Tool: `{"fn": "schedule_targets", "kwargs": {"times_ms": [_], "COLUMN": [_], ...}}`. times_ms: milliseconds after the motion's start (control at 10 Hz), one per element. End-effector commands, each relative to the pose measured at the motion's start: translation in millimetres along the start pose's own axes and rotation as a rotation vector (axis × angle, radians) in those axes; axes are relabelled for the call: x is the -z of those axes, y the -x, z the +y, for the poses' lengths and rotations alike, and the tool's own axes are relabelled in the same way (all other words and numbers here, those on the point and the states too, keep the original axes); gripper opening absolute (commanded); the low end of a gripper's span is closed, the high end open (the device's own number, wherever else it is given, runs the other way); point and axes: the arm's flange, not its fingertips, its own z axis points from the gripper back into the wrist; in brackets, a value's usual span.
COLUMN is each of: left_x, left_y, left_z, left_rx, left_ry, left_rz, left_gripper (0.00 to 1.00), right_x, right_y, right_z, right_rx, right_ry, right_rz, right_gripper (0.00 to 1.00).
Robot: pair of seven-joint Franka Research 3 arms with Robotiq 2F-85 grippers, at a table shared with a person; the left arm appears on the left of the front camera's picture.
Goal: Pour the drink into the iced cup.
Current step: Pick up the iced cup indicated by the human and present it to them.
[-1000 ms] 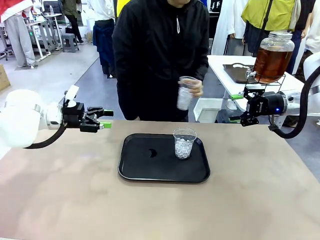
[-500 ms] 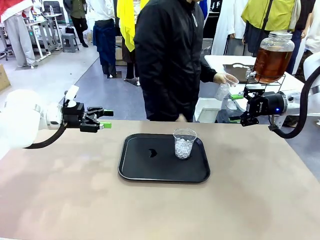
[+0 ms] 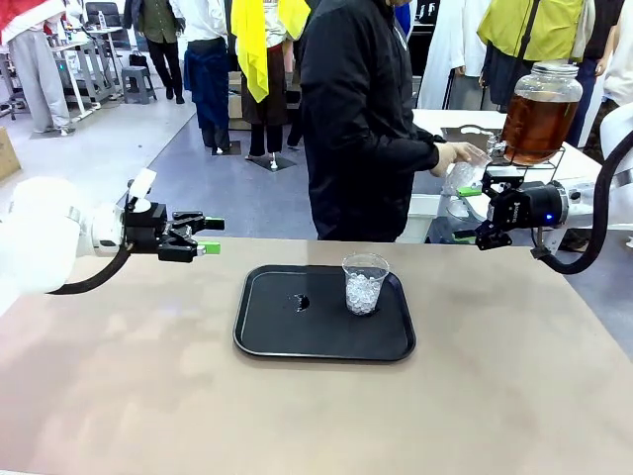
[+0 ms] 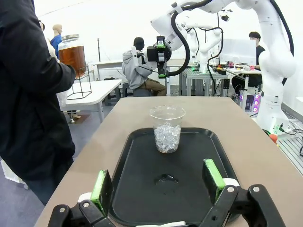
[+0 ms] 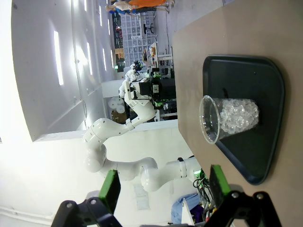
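Observation:
The drink (image 3: 535,124) is amber liquid in a large glass dispenser jar on a side table at the far right, also at the far left in the left wrist view (image 4: 72,54). A person's hand holds a clear cup (image 3: 463,176) with ice by the jar's tap. Another iced cup (image 3: 365,284) (image 4: 167,128) (image 5: 229,117) stands upright on the black tray (image 3: 272,332). My left gripper (image 3: 203,236) (image 4: 157,182) hovers open left of the tray. My right gripper (image 3: 467,213) (image 5: 164,187) hovers open at the table's far right, below the jar.
A small dark wet spot (image 3: 300,302) lies on the tray left of the cup. The person in black stands between the table and the white side table (image 3: 450,134). Bare tabletop (image 3: 148,376) surrounds the tray. Other people stand farther back.
The person has turned and stepped right, carrying the held cup from chest height over to the dispenser's tap. Both arms and the cup on the tray have stayed still.

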Motion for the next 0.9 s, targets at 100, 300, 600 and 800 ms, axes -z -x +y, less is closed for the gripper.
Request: {"fn": "schedule_targets", "kwargs": {"times_ms": [100, 300, 600, 800], "left_x": [0.6, 0.6, 0.6, 0.6], "left_y": [-1.6, -1.6, -1.6, -1.6], "left_z": [0.2, 0.2, 0.2, 0.2], "left_rx": [0.003, 0.003, 0.003, 0.003], "left_ry": [-0.004, -0.004, -0.004, -0.004], "left_rz": [0.006, 0.006, 0.006, 0.006], "left_gripper": [1.00, 1.00, 1.00, 1.00], "right_x": [-0.1, -0.1, -0.1, -0.1], "right_y": [-1.0, -1.0, -1.0, -1.0], "right_z": [1.9, 1.9, 1.9, 1.9], "right_rx": [-0.004, -0.004, -0.004, -0.004], "right_ry": [0.002, 0.002, 0.002, 0.002], "right_rz": [-0.002, -0.002, -0.002, -0.002], "right_gripper": [1.00, 1.00, 1.00, 1.00]}}
